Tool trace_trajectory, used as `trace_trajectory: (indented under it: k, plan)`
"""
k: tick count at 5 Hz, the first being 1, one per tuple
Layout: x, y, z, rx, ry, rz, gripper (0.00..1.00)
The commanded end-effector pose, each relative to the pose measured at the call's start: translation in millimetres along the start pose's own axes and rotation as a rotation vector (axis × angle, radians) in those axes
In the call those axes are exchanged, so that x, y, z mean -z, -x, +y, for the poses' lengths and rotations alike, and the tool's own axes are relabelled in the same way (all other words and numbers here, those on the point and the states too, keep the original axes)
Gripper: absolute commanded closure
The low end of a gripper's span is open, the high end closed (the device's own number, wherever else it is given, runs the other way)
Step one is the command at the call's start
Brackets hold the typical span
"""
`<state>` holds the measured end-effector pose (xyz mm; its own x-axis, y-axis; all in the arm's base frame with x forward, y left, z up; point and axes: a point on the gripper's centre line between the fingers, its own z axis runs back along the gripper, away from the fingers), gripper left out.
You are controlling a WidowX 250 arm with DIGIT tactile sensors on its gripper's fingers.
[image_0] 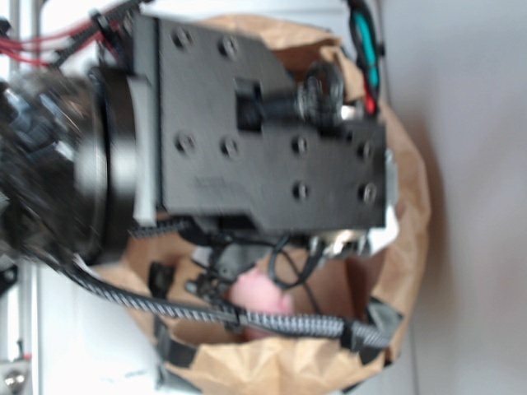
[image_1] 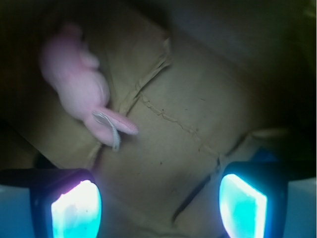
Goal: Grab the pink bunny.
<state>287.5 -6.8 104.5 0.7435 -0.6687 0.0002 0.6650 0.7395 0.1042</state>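
A WidowX arm reaches down into an open brown paper bag [image_0: 408,247], and its black wrist housing fills most of the exterior view. The pink bunny [image_1: 79,91] lies on the creased floor of the bag. In the wrist view it sits in the upper left, beyond the left finger, with its long ears trailing toward the middle of the bag floor and a small white sewn-in tag near them. In the exterior view only a patch of the bunny [image_0: 257,298] shows, below the housing and behind a braided cable [image_0: 247,317].

The gripper [image_1: 158,198] is spread wide and holds nothing. Its two fingertips [image_1: 77,208] glow teal at the bottom corners of the wrist view, with bare paper between them. The bunny is well off to the side of that gap, not between the pads.

The step in hand appears to be lining up over the bunny. To do it well, the gripper likely needs to shift toward the bunny until its plump body sits centred between the pads, then lower and close on the body rather than the thin ears, which could slip. The bag walls stand close by and may snag a finger.

No brand or writing can be read; the tag is too blurred.
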Motion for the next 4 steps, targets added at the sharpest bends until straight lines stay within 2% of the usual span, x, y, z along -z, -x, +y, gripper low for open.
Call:
trace_trajectory:
  k: [1, 2, 3, 4]
  plan:
    - [14, -29, 11, 0.173, 0.007, -0.083, 0.0]
    - [13, -34, 29, 0.221, 0.049, -0.134, 0.0]
    - [21, -34, 51, 0.329, 0.08, -0.241, 0.0]
    - [16, -33, 63, 0.331, 0.06, -0.224, 0.0]
